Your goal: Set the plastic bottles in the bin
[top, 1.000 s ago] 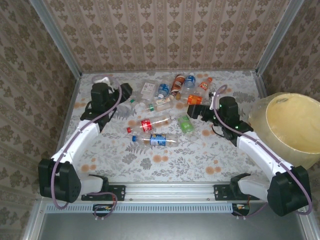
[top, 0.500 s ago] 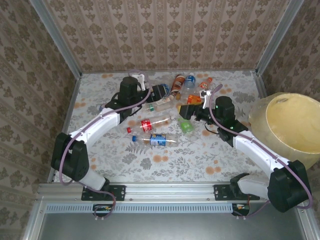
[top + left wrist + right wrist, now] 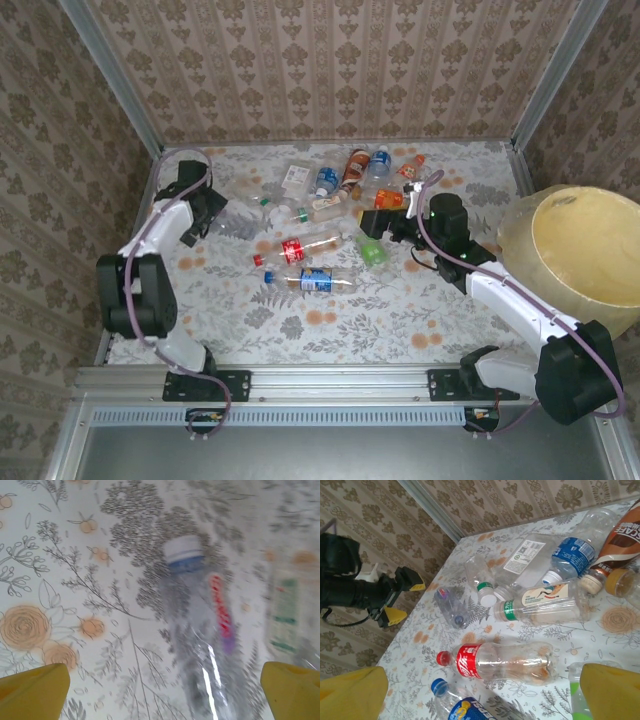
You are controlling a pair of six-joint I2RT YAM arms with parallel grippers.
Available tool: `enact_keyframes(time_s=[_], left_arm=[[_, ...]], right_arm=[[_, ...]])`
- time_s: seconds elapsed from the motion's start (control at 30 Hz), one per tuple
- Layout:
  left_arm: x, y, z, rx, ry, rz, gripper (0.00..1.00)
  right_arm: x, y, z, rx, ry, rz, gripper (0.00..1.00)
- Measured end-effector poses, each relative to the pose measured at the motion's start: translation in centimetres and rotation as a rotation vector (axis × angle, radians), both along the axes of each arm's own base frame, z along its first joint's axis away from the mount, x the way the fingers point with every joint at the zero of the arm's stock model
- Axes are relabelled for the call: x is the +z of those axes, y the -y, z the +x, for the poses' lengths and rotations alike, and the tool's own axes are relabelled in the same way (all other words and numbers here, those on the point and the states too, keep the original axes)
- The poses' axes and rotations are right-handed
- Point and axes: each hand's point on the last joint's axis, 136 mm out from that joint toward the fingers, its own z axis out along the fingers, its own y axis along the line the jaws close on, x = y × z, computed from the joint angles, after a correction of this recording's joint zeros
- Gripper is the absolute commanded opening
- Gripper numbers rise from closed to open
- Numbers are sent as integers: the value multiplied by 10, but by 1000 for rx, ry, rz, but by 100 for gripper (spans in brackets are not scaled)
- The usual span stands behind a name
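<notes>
Several plastic bottles lie on the flowered table (image 3: 330,320): a red-labelled one (image 3: 305,247) (image 3: 505,662), a blue-labelled one (image 3: 315,280) (image 3: 465,707), a green one (image 3: 372,248) and a cluster at the back (image 3: 340,180). My left gripper (image 3: 210,212) (image 3: 165,692) stands open at the far left over a small clear bottle (image 3: 237,226) (image 3: 200,630) with a white cap, nothing between its fingers. Above the middle bottles my right gripper (image 3: 375,215) (image 3: 480,695) hangs open and empty. The pale-yellow bin (image 3: 560,295) stands off the table's right side.
Patterned walls with metal corner posts (image 3: 110,75) close in the table on three sides. The arm bases sit on a rail (image 3: 340,380) at the near edge. Bare cloth lies in front of the bottles.
The left arm swung from the back-middle bottles to the far left and its jaws widened. The right gripper edged slightly left and stayed open.
</notes>
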Motion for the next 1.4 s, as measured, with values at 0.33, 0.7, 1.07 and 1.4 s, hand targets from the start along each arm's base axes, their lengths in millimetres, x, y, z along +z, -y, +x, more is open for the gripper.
enact_keyframes(time_s=[0.33,0.7,1.07,1.4], left_arm=[[-44,-8,54,22,-56,-27,97],[-84,-2,69,-11,-91,-75,62],[-60,7,57,-127,-8,-71,49],[135,171,26,-685,543,-116,49]], right_arm=[[4,11,-9,-39,13,-19,100],[-2,14,-11,-53,-8,-33,100],[-3,15,-10,-61,-5,-41,100],[-26,-10,-13,-5,-133,59,100]])
